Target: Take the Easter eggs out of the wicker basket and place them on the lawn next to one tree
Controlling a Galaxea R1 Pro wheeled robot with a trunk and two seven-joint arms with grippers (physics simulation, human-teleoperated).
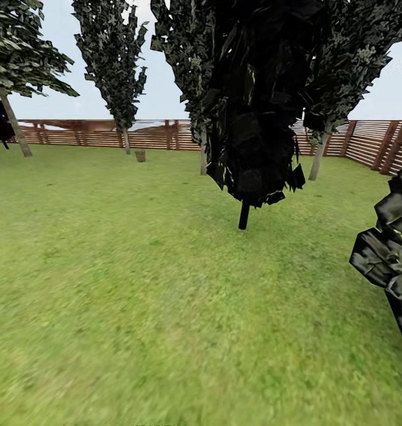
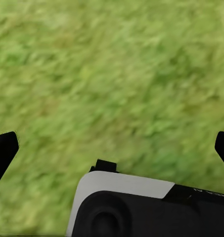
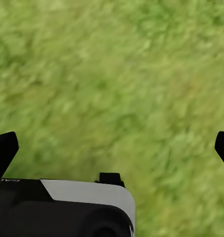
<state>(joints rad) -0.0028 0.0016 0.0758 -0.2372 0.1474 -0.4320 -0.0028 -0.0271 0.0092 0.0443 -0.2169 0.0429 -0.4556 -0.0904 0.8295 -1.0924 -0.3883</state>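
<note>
Mottled green lawn [image 1: 135, 284] is spreading flat and wide across the garden, running all the way back to the brown slatted fence [image 1: 94, 135] that is ringing it. Far off, just in front of that fence, a small brown object [image 1: 140, 155] is sitting on the grass; it may be the wicker basket, but it is too small to tell, and no eggs can be made out at this range. To its left, also near the fence, a tree [image 1: 14, 127] with a pale grey-brown trunk is leaning slightly, carrying green leaves up high. Grass is blurring past beneath both wrist views.
</note>
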